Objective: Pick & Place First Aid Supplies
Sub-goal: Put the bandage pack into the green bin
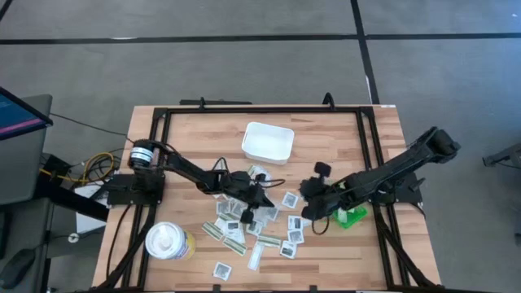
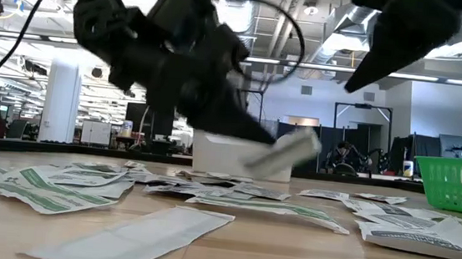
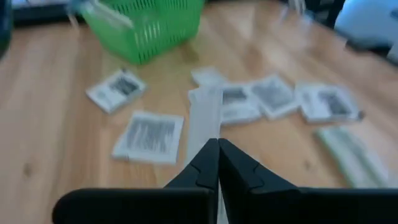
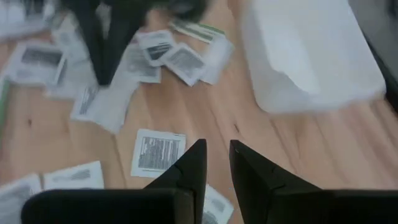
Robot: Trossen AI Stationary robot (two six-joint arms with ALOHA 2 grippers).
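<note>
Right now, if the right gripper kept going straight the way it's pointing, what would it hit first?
Most likely the bare wooden tabletop just ahead of the right gripper, between a square white packet with dark grey print and the white rectangular plastic tray; depth is unclear.

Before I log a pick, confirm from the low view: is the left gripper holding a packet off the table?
Yes: the left gripper is shut on a packet that hangs clear above the table.

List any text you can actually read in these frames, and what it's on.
None legible.
Square packets: dark print, too blurred to read.
Strip packets: green stripes only, no words readable.
Round tub: lid marking too small to read.
White tray and green bin: no text visible.
</note>
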